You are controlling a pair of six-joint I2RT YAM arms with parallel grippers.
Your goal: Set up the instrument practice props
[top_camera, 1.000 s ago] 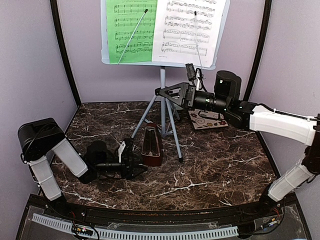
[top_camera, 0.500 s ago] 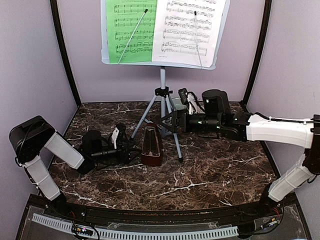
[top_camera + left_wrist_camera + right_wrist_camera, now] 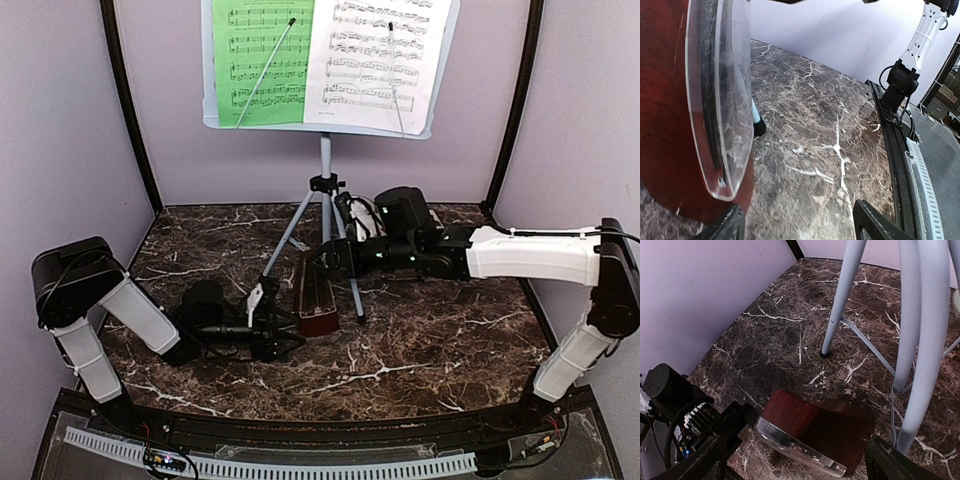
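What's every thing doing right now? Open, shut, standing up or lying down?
Stand: upright, legs spread.
Sheets: side by side on the stand.
Metronome: on the table, clear cover in place.
Left gripper: open, beside the metronome.
Right gripper: open, over the metronome.

The music-stand desk (image 3: pixel 300 126) and music sheets (image 3: pixel 370 60) are cut off by the top view's upper edge, and the left wrist view crops the metronome (image 3: pixel 665 125) at its left.
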